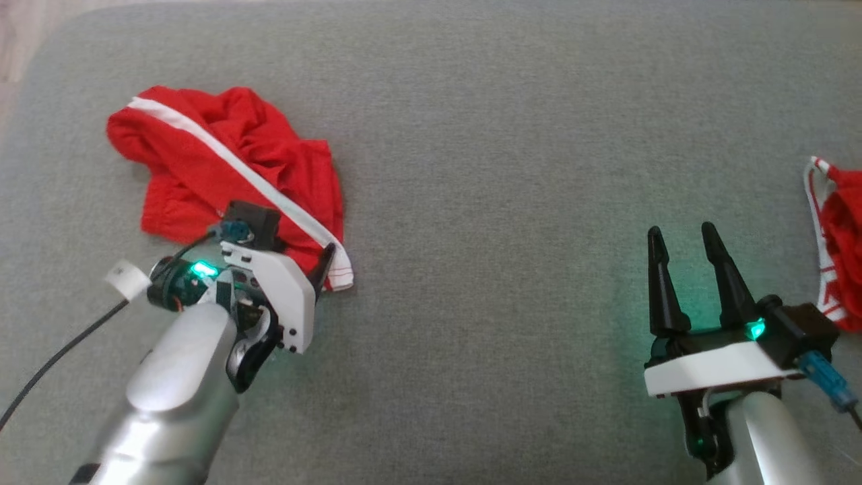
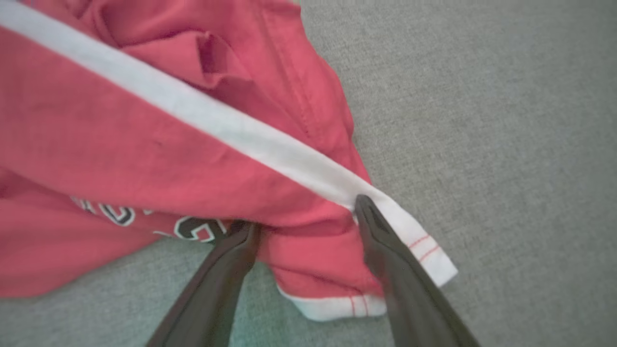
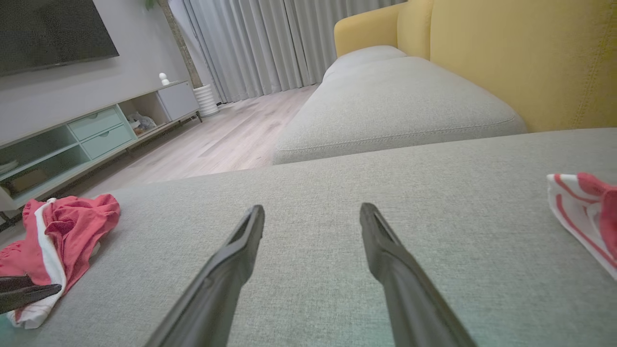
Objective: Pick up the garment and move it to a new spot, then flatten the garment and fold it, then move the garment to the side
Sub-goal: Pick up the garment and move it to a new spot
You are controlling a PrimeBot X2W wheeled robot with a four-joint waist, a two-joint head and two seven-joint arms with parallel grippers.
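Note:
The garment [image 1: 222,162] is a crumpled red shirt with a white stripe, lying at the left of the grey cushion [image 1: 485,135]. My left gripper [image 1: 306,259] is open at its near right corner. In the left wrist view the garment [image 2: 144,159] bunches between the two spread fingers of the left gripper [image 2: 301,214], whose tips rest on the fabric by the white hem. My right gripper [image 1: 681,232] is open above bare cushion, far to the garment's right. In the right wrist view the right gripper [image 3: 312,209] has nothing between its fingers, and the garment [image 3: 72,221] lies at far left.
A second red and white cloth [image 1: 842,249] lies at the cushion's right edge, close beside my right gripper. A yellow sofa back [image 3: 520,58] rises behind the cushion. Past the cushion's far edge are a wooden floor [image 3: 231,140] and a low TV cabinet [image 3: 96,130].

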